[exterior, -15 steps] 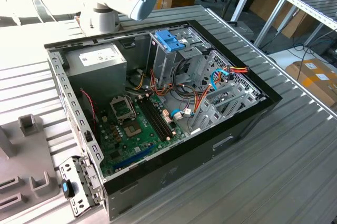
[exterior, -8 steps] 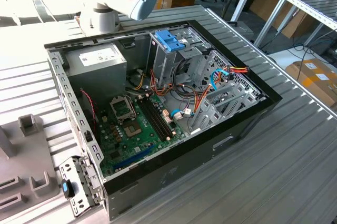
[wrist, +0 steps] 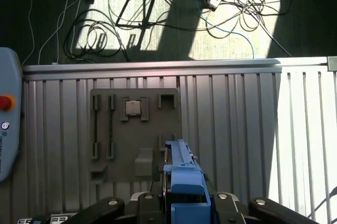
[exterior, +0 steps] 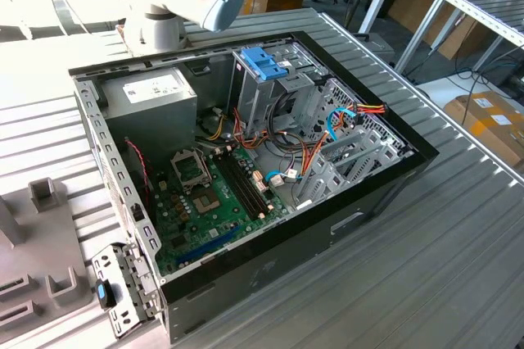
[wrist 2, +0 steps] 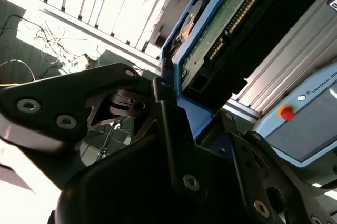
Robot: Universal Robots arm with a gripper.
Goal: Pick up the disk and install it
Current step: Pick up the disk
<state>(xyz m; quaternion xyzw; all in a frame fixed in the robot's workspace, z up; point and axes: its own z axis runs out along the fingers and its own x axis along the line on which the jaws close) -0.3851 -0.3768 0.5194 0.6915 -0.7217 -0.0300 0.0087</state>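
Note:
The disk (wrist 2: 221,29) is held up in the air, its green circuit board and dark body framed by light-blue rails. My gripper (wrist 2: 176,100) is shut on its lower end, with black fingers (wrist 2: 163,108) against the blue rail. In the first wrist view the disk (wrist: 181,174) shows edge-on, standing out from my gripper (wrist: 184,197) above the slatted table. The open computer case (exterior: 385,177) lies on the table in the exterior view, with a blue-handled drive cage (exterior: 264,62) at its far side.
A grey fixture plate (wrist: 134,134) carrying a small square chip (wrist: 132,107) lies on the slatted table below the disk. A teach pendant (wrist: 8,124) with a red button sits beside it. Cables lie on the floor past the table edge. The arm's base (exterior: 164,21) stands behind the case.

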